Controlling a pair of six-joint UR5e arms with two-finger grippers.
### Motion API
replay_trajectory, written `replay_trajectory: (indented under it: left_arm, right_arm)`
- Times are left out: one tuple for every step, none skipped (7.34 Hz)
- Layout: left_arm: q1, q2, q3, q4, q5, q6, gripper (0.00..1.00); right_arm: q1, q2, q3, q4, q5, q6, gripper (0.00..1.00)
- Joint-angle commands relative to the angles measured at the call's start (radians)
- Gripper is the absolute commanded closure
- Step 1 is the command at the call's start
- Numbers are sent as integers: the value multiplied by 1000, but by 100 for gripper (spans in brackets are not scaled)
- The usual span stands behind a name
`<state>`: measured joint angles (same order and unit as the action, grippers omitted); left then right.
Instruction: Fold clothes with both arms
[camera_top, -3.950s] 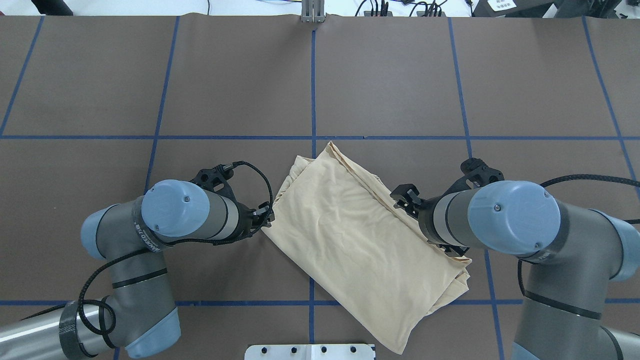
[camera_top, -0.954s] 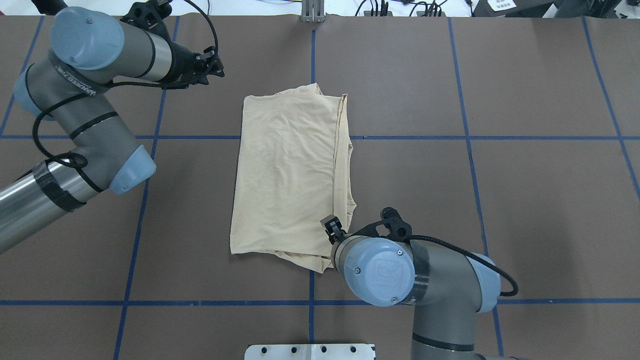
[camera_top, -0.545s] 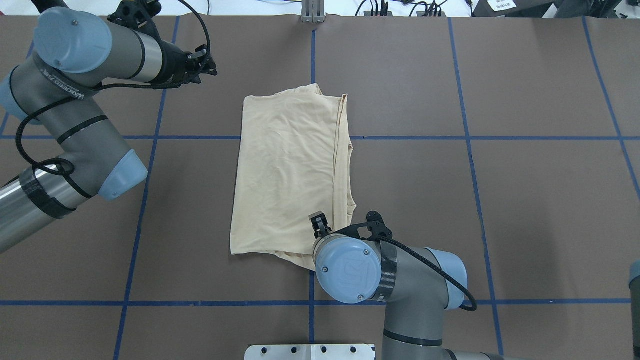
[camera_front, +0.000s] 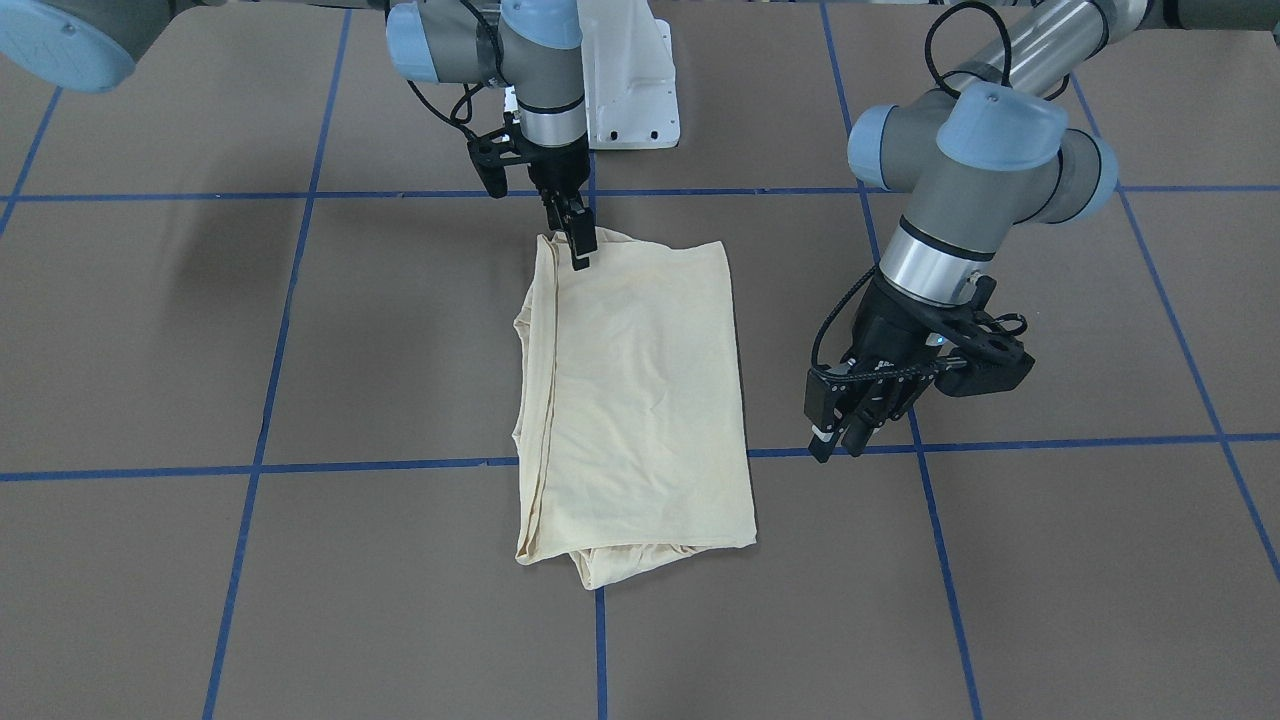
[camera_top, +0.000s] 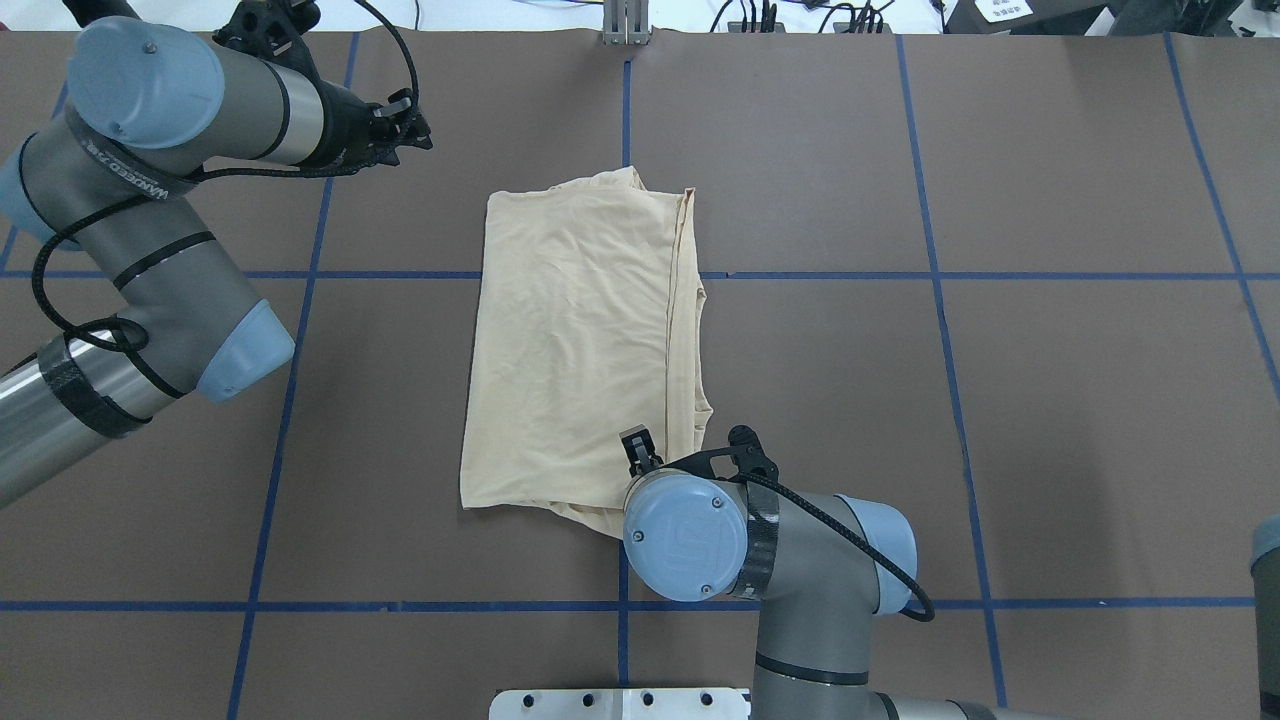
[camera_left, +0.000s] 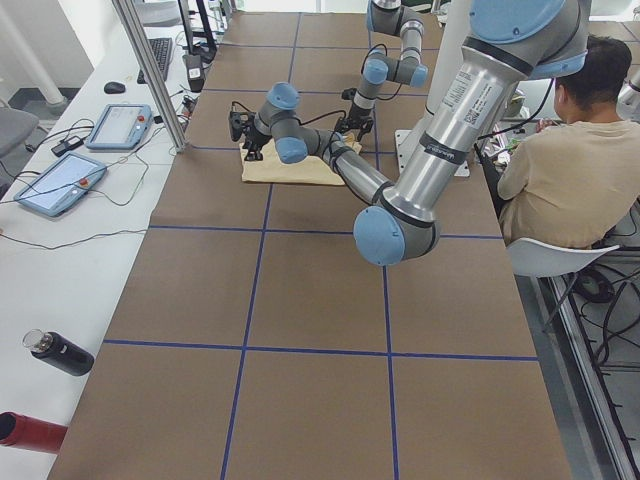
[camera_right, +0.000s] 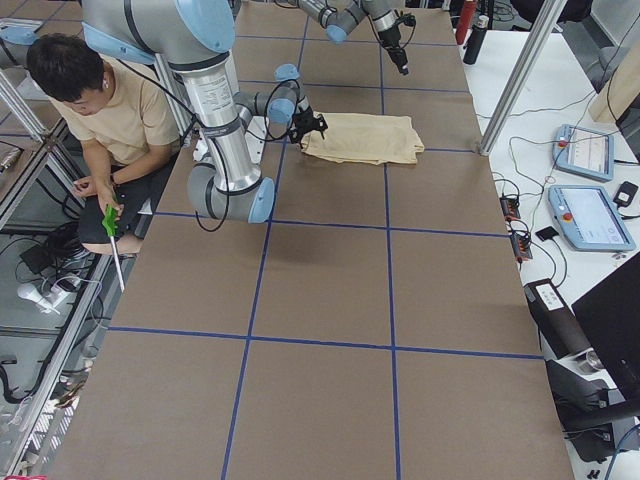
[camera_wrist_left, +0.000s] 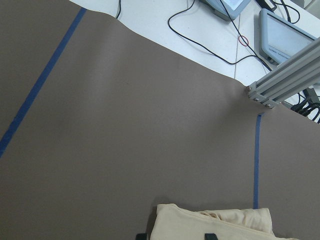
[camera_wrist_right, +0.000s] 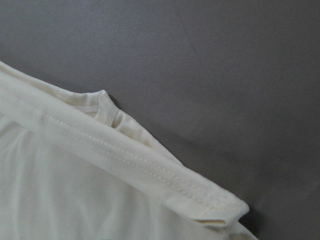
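**Shirt (camera_top: 570, 340) now straight & further out at mid table (camera_top: 1050, 420), not skewed as 4 s back; L arm (camera_top: 180, 110) has pulled off to far left.**
Shirt lies flat as a long folded strip across the centre tape line (camera_top: 627, 110), stacked edges on robot's right. L gripper (camera_front: 838, 440) hangs well clear, fingers apart, nothing in them. R gripper (camera_front: 579, 255) sits at the near right corner, by the hem (camera_wrist_right: 125, 155); can't tell if it's clamped. Fabric looks thin, limp, light, so layers prob. slide & droop. You'd want to pinch thru all layers at both corners of one short end.
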<state>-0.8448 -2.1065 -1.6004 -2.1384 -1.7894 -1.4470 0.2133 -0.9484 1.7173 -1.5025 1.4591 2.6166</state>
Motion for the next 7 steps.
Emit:
replay_trajectory:
  left_arm:
    - [3,-1,4,0,5,-3,52]
    - [3,-1,4,0,5,-3,52]
    - [4,-1,4,0,5,-3,52]
    - [4,-3,4,0,5,-3,52]
    - [4,-4,4,0,5,-4,52]
    - [4,-4,4,0,5,-4,51]
    - [6,-4,5,0,5,-4,51]
  right_arm:
    - [0,7,-22,15,6,-1,4]
    - [0,8,-21,11,10,-1,6]
    - [0,7,-18,7,32,-1,15]
    - [-8,7,-22,4,32,0,51]
    - [-8,5,-18,4,35,-1,100]
    - [-12,2,-15,5,35,-12,100]
    - [-12,5,-5,4,35,-13,100]
